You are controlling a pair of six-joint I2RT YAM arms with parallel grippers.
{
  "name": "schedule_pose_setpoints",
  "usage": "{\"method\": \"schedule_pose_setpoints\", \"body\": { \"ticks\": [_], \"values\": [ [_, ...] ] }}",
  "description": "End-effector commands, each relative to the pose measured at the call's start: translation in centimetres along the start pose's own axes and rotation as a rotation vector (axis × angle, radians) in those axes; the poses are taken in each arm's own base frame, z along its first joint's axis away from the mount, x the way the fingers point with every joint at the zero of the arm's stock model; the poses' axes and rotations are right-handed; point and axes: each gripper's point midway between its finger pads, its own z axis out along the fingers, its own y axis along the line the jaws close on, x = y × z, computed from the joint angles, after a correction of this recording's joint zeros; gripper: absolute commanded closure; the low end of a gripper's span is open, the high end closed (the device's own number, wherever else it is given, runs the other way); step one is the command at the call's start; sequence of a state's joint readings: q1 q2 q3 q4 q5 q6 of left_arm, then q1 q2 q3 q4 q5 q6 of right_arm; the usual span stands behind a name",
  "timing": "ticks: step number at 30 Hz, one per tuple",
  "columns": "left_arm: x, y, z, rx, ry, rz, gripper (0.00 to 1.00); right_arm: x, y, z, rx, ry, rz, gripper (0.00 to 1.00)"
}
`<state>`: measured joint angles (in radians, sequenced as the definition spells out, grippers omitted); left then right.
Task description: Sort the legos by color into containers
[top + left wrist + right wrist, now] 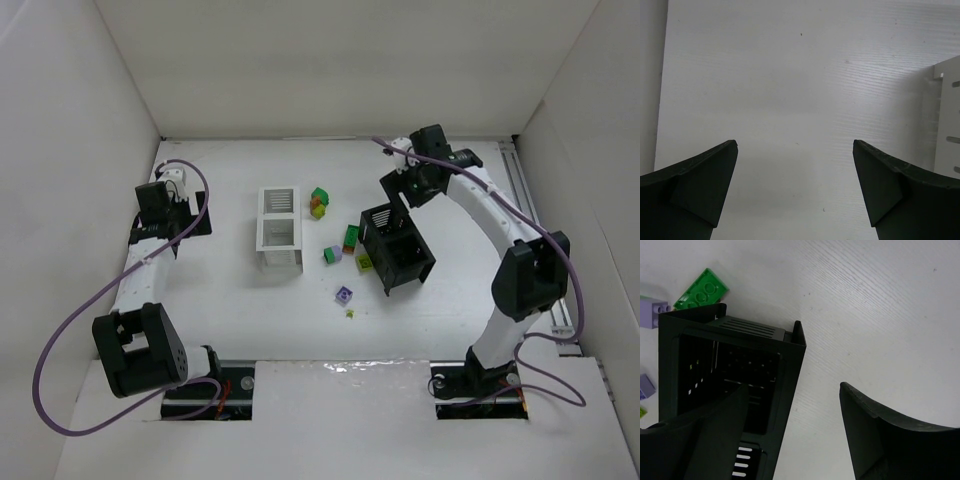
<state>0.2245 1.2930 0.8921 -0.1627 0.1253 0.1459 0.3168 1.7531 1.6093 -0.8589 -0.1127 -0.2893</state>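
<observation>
1. From above: the legos (352, 236) all lie loose on the table (230, 320), most of them scattered between the white box (279, 228) and the black box (397, 247). A purple brick (344, 295) and a tiny yellow brick (350, 313) sit a little nearer my bases. Both cells of the white box look bare. The black box is too dark inside for me to be sure, though I make out no brick in it. I judge the sorting not yet begun, with every brick I can see left to place. I can read no writing from here.

2. Left wrist: my left claw (795, 145) stands spread as wide as it goes over bare table and holds nothing. A slatted corner of the white box shows at the right edge, apart from my fingers. There is no label or lettering.

3. Right wrist: my right claw (794, 387) straddles a wall of the black box, with one finger down inside a cell. The other finger is outside, and a strip of table shows between it and the wall. The jaws stand apart and clamp nothing that I can see. Past the box's far corner a green brick (702, 290) and a lavender brick (652, 310) lie on the table just beside it. I see no brand mark or print, and nothing legible on the studs.
</observation>
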Motion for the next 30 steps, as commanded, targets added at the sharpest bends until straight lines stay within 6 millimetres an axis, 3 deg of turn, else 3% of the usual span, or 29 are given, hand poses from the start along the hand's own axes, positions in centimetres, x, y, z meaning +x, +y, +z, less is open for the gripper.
{"method": "schedule_pose_setpoints", "body": {
  "ticks": [1,7,15,22,23,27,30],
  "values": [
    [-1.3,0.5,-0.3,-0.02,-0.036,0.005,0.01,0.6,0.3,0.8,0.02,0.044,-0.005,0.23],
    [-1.3,0.6,-0.3,-0.029,-0.035,0.005,0.01,1.0,0.9,2.1,0.054,0.073,0.016,0.24],
    [-1.0,0.6,0.2,-0.028,-0.026,-0.005,0.01,3.2,1.3,5.3,0.051,0.156,0.096,0.4],
    [-1.5,0.8,0.2,-0.038,-0.045,-0.004,0.01,4.6,0.1,6.0,0.074,0.167,0.205,0.64],
    [-1.5,0.8,0.2,-0.039,-0.045,-0.004,0.01,4.5,-0.1,6.1,0.086,0.159,0.218,0.74],
    [-1.3,0.8,0.4,-0.038,-0.036,-0.005,0.01,4.2,-1.3,5.9,0.121,0.143,0.275,0.93],
    [-1.5,0.9,0.5,-0.039,-0.045,-0.004,0.01,3.2,-2.8,5.5,0.163,0.115,0.326,1.0]
  ]
}}
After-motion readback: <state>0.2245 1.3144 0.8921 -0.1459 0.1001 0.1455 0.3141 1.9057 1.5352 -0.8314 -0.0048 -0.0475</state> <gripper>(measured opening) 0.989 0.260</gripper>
